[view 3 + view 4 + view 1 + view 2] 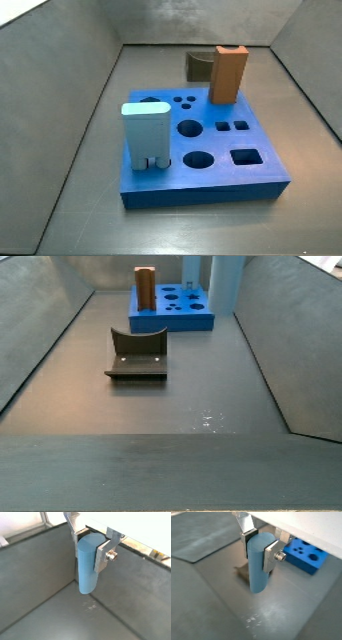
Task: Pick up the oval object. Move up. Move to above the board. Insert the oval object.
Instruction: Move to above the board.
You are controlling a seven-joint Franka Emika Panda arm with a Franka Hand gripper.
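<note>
In both wrist views my gripper [89,552] [260,554] is shut on the oval object [87,577] [258,579]. It is a smooth light-blue peg, held upright by its top between the silver fingers [101,558], with its lower end above the grey floor. The bright-blue board [304,556] with its cut-out holes lies off to one side of the peg. The board also shows in both side views [214,175] [187,318]. Only the second side view shows the peg.
The fixture [136,356] stands on the floor apart from the board; part of it shows behind the peg [240,573]. A wide pale-blue block [144,135] and an orange-brown block [229,75] stand in the board. Grey walls [80,110] enclose the floor.
</note>
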